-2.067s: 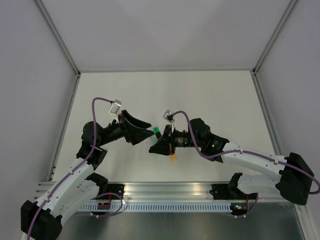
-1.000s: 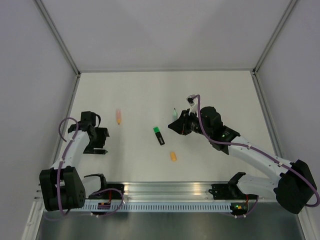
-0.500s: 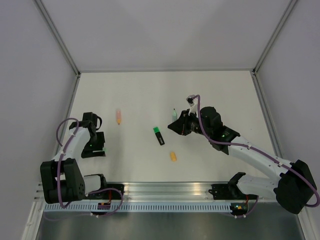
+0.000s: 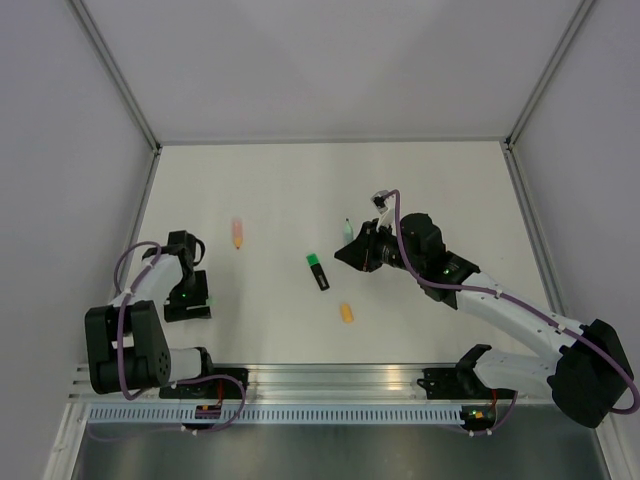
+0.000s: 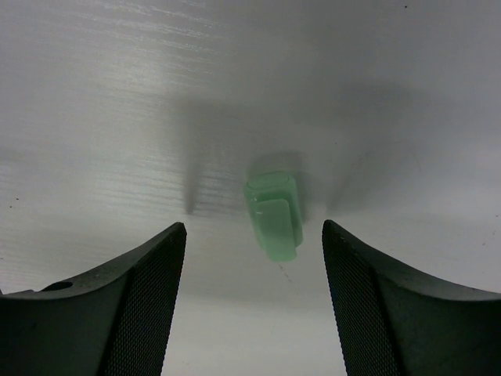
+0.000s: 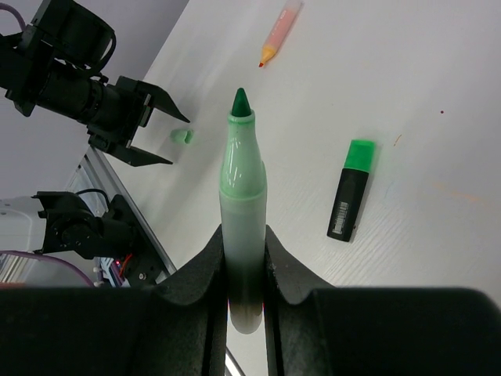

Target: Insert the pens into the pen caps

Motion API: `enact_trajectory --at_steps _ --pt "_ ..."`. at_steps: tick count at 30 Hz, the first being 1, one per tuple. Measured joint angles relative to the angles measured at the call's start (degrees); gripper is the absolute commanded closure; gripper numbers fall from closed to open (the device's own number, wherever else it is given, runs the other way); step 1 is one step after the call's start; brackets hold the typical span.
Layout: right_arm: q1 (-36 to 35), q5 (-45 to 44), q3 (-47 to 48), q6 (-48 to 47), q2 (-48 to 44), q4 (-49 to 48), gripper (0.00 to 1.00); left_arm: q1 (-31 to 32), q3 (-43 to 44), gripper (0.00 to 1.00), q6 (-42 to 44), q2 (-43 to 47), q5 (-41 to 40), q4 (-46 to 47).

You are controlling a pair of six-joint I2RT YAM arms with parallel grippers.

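Right wrist: right gripper [image 6: 244,258] clamps a pale-green pen [image 6: 240,180], dark-green tip bare; left gripper [image 5: 254,235] open before a mint cap [image 5: 272,213].

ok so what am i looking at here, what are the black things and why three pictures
Those are two robot arms bolted to a white table. One picture looks down from above; the other two come from a camera on each wrist. The right hand grips a pale green pen, its tip uncovered. The left hand is open, with a small green cap lying on the table between its fingers. Also lying there: a black marker, a pink pen and an orange cap.
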State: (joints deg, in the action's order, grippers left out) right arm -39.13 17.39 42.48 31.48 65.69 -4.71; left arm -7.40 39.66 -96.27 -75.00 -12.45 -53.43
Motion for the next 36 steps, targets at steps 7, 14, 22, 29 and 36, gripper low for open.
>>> enact_trajectory --at_steps 7,14,22,29,36 --pt "0.00 0.66 0.00 0.02 0.07 0.00 1.00 0.00 -1.62 0.36 -1.33 -1.73 -0.04 2.32" --pt "0.00 1.27 -0.02 0.24 0.59 -0.04 1.00 0.00 -2.45 0.47 -1.73 -0.66 -0.37 2.56" --pt "0.00 2.10 -0.02 0.26 0.59 -0.52 1.00 0.00 -3.72 0.73 -1.73 0.90 -0.74 3.52" --pt "0.00 2.56 -0.02 0.31 0.81 -0.92 1.00 0.00 -4.09 0.98 1.09 1.75 -0.96 7.87" --pt "0.00 5.22 -0.02 0.79 3.43 -2.23 1.00 0.02 -4.20 0.98 12.46 5.55 1.09 14.40"
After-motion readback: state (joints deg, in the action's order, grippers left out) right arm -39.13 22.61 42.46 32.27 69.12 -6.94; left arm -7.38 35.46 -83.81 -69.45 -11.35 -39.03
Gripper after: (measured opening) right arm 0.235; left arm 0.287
